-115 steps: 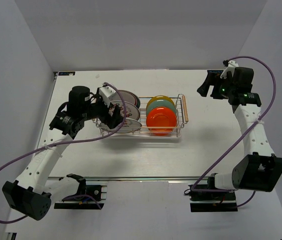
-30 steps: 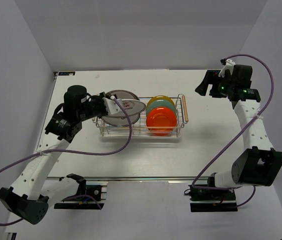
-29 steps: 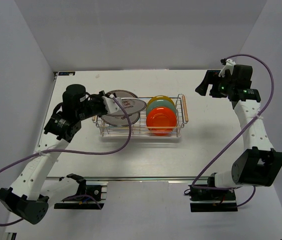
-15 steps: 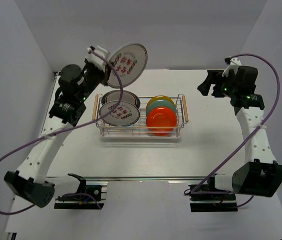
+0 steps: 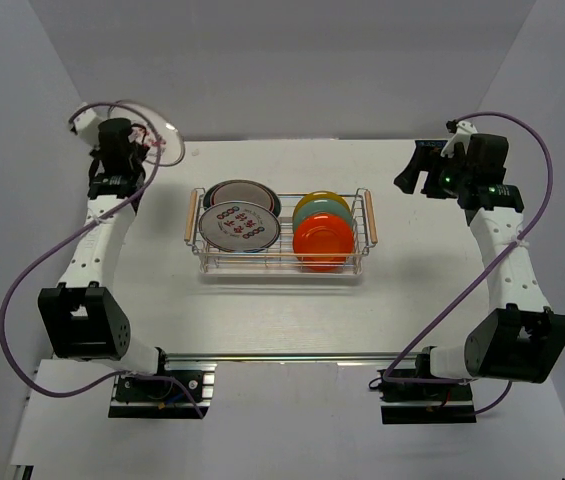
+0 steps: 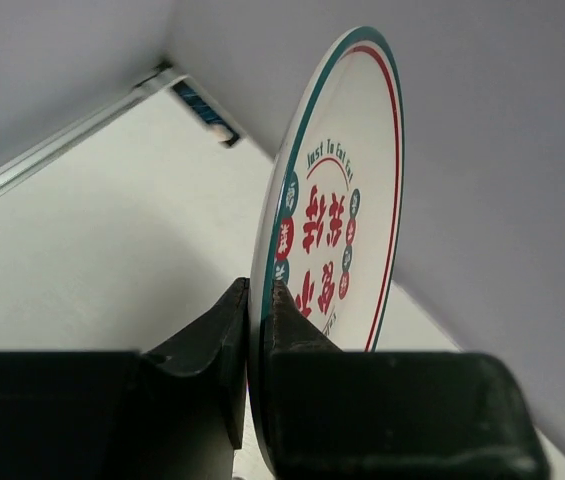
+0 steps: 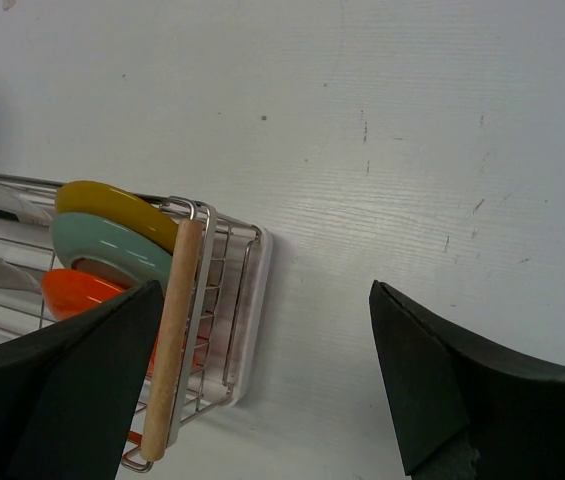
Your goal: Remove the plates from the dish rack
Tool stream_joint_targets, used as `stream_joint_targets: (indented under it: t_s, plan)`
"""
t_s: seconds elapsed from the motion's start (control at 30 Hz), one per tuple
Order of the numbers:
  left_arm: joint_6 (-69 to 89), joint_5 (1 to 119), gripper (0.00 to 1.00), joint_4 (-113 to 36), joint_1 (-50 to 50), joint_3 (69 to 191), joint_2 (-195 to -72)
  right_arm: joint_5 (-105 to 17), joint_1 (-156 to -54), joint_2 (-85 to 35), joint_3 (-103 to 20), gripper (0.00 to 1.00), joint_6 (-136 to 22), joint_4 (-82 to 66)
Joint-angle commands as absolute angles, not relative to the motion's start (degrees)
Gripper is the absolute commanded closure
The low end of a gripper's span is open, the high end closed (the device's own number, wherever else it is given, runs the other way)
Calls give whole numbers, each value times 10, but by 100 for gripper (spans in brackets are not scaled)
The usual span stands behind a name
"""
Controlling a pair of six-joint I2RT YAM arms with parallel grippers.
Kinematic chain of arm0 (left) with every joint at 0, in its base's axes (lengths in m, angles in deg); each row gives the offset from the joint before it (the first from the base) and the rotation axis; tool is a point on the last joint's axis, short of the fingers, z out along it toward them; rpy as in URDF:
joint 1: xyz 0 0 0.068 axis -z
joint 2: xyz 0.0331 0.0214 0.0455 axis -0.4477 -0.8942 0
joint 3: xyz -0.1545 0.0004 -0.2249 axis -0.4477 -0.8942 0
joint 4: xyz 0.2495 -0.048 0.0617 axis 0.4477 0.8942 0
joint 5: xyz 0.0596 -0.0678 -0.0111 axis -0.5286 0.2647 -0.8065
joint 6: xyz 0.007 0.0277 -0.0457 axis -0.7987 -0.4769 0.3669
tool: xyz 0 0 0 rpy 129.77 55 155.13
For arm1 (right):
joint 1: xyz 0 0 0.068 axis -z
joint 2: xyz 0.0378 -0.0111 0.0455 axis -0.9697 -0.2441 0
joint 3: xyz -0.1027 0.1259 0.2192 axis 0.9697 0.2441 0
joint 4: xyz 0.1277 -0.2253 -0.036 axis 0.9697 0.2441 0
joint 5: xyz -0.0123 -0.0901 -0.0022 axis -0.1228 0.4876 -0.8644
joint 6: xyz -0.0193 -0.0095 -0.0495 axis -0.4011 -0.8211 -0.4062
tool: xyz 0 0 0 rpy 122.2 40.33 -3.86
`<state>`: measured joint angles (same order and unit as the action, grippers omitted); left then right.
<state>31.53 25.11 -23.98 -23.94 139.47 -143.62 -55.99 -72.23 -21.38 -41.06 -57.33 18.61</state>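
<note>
The silver wire dish rack [image 5: 280,262] stands mid-table with wooden handles [image 7: 172,340]. Two white plates with red marks [image 5: 240,227] lean in its left half. Yellow [image 5: 322,199], teal [image 5: 326,211] and orange [image 5: 324,240] plates stand in its right half. My left gripper [image 5: 130,140] is raised over the table's far left corner, shut on the rim of a third white plate [image 6: 337,200] with red print and a dark rim, held on edge. My right gripper [image 5: 420,172] hovers open right of the rack, with nothing between its fingers [image 7: 442,390].
Grey walls close in the table on the left, back and right, and the held plate [image 5: 155,127] is close to the back left corner. A metal rail [image 6: 62,140] runs along the table's edge there. Bare white tabletop [image 7: 412,150] lies right of the rack.
My left arm has swung the white plate from above the rack's left end out to the far left corner. The right arm has barely moved and stays open.
</note>
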Motion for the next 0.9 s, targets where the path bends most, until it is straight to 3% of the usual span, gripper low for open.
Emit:
stream_joint_targets:
  t_s: [0.0,0.23,0.6,0.73,0.87]
  plan:
    - [446,253,100,-248,-302,1360,-1410,-550,-721,-205,-413,11,-568,177]
    - [517,292,100,-312,-368,1176,-1369,-530,-720,-218,-424,11,-558,199]
    - [568,348,100,-362,-425,1017,-1359,-538,-721,-203,-379,11,-547,182]
    - [583,345,95,-353,-436,988,-1356,-545,-721,-199,-366,11,-545,169]
    - [580,347,84,-320,-441,986,-1360,-555,-720,-195,-349,11,-542,162]
